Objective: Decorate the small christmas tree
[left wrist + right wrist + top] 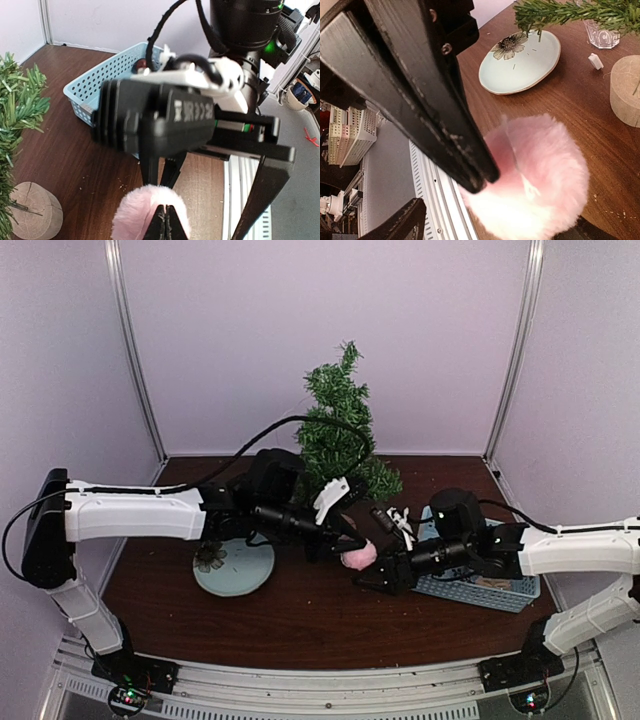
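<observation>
The left arm point(130, 512) extends to the right with its wrist roughly level. The left gripper point(347, 542) is fully closed, pinching a pink pom-pom point(360, 556) at its fingertips. The right arm point(585, 550) reaches leftward and low. The right gripper point(368, 578) faces the left gripper tip to tip, jaws spread wide on either side of the pom-pom.

1 small christmas tree point(340, 430), 1 pink pompom point(359, 555), 1 flower-print plate point(240, 575), 1 blue basket point(505, 595), 1 drinking glass point(601, 34)
</observation>
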